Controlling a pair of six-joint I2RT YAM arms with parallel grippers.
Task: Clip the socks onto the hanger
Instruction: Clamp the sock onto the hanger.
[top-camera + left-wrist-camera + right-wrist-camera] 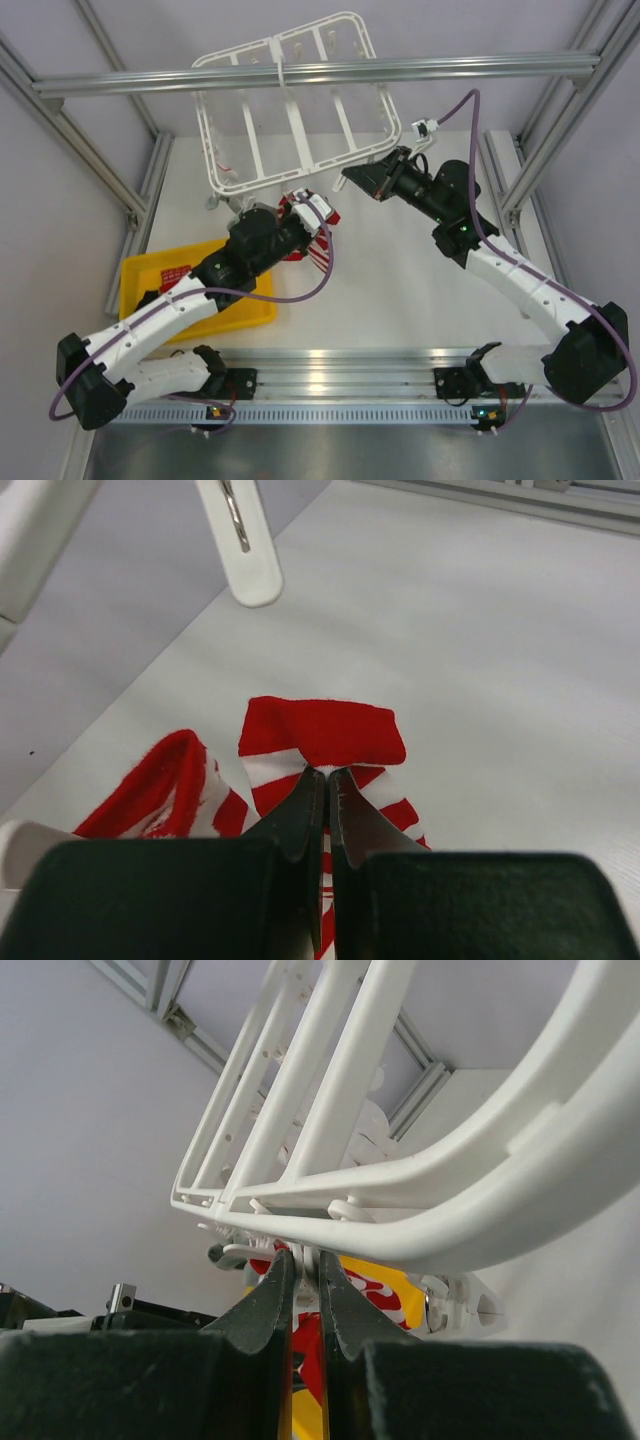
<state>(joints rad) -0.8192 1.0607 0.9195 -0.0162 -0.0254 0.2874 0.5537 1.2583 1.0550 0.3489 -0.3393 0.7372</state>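
My left gripper is shut on a red and white striped sock, pinching it just below its red cuff. A second red sock lies bunched to its left. In the top view this gripper holds the sock under the near edge of the white hanger. A free clip dangles above the socks. My right gripper is shut on a small white clip that hangs beneath the hanger's rim. From above, the right gripper is at the hanger's near right corner.
The hanger hangs tilted from an aluminium rail that crosses the back. A yellow tray sits at the near left, under my left arm. Aluminium posts frame both sides of the white table.
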